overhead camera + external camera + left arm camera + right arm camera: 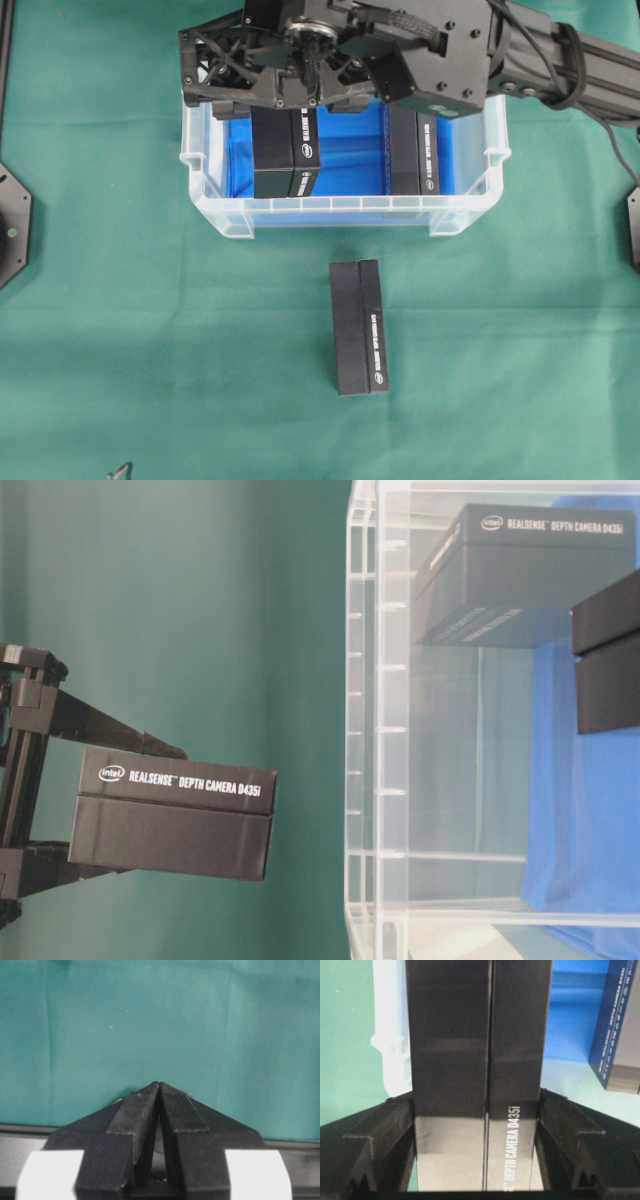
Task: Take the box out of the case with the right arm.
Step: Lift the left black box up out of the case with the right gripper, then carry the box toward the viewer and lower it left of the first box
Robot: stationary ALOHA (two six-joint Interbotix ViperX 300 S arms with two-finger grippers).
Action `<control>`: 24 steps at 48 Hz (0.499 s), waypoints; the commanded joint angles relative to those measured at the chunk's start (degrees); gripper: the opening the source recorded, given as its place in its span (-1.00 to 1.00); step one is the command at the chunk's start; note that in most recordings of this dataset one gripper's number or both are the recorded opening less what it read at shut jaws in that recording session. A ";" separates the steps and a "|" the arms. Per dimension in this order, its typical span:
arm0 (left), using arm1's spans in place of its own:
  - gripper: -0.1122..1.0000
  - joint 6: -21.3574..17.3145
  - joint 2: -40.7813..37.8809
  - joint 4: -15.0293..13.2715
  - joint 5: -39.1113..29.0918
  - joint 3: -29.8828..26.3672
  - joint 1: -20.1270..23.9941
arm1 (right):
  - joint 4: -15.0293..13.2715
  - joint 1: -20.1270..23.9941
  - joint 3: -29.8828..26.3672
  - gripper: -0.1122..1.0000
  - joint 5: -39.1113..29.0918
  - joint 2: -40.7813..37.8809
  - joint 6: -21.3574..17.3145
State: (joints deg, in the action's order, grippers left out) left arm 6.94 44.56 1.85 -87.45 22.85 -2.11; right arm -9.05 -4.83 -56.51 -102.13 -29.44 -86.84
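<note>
We see right gripper (477,1125) pinching box (284,150) over case (340,212); 2nd box (413,150) inside; left gripper (159,1110) pressed together.

This is a robotics lab bench set up for manipulation trials. A plain green cloth (120,300) covers the whole work surface, with black arm mounting bases at nine o'clock (12,225) and three o'clock (633,228) of the overhead view. The props are test items: a clear plastic bin (340,212) with a blue lining at twelve o'clock, and identical black depth camera retail boxes (361,327), one near the centre.
</note>
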 commanded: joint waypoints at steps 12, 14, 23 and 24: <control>-0.80 -0.09 -0.26 0.09 0.35 -1.14 0.09 | -0.35 0.18 -1.76 0.42 0.44 3.78 0.00; -0.80 -0.09 -0.18 0.09 0.44 -1.14 0.09 | -0.35 0.18 -1.67 0.42 0.44 3.78 0.00; -0.80 0.00 -0.26 0.09 0.44 -1.14 0.09 | -0.35 0.44 -1.76 0.42 0.44 3.78 0.00; -0.80 0.00 -0.26 0.18 0.44 -1.14 0.09 | -0.35 0.53 -1.76 0.42 0.53 3.78 0.00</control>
State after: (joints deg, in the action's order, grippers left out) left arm 6.94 44.47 1.85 -87.45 22.85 -2.11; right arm -9.14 -4.75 -56.51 -102.13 -29.44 -86.84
